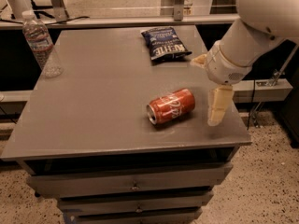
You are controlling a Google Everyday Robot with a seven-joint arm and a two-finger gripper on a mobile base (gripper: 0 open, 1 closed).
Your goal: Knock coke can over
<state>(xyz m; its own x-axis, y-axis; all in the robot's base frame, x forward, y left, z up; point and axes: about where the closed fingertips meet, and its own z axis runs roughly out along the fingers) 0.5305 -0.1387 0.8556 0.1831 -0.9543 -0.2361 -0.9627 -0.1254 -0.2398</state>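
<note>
The coke can [171, 106], red with white script, lies on its side on the grey table [93, 101], right of centre near the front, its silver top facing front-left. My gripper [209, 84] hangs over the table's right edge, just right of the can and not touching it. It is open and empty: one cream finger [218, 105] points down beside the can and the other [198, 60] sticks out to the left higher up. The white arm [261, 22] comes in from the upper right.
A dark blue chip bag [163, 42] lies at the back of the table. A clear plastic water bottle [41, 43] stands at the back left corner. Drawers [131, 185] sit below the tabletop. Speckled floor lies to the right.
</note>
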